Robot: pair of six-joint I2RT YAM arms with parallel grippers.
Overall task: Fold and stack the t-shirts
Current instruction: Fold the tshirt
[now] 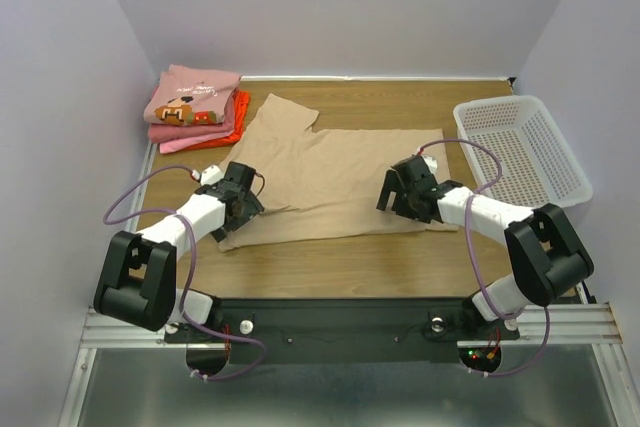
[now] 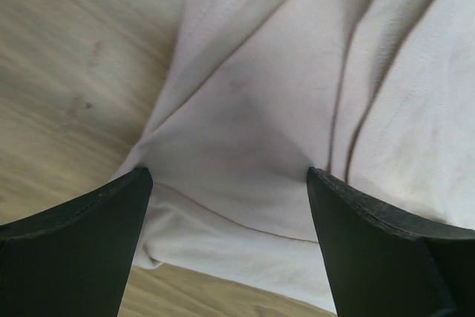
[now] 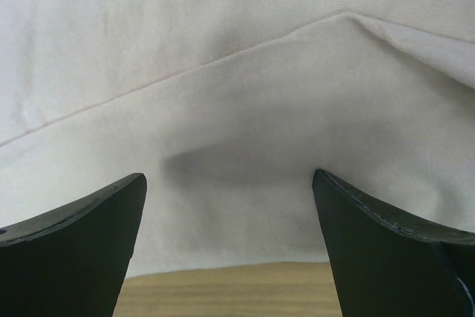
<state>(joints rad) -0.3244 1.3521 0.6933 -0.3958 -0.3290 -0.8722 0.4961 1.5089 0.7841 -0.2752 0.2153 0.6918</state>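
tan t-shirt [image 1: 330,172] spread mid table [image 1: 330,265], long axis 9–3 o'clock | left gripper [image 1: 241,203] jaws apart at its 8 o'clock corner | right gripper [image 1: 398,195] jaws apart at its 4 o'clock hem — both equally near

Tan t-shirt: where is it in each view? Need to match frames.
Top external: tan t-shirt spread across the centre of the wooden table.
Left wrist: tan t-shirt bunched, centre and right.
Right wrist: tan t-shirt fills the frame, hem at bottom.
Shared landmark: wooden table, bare beside the shirt's edge in every view.
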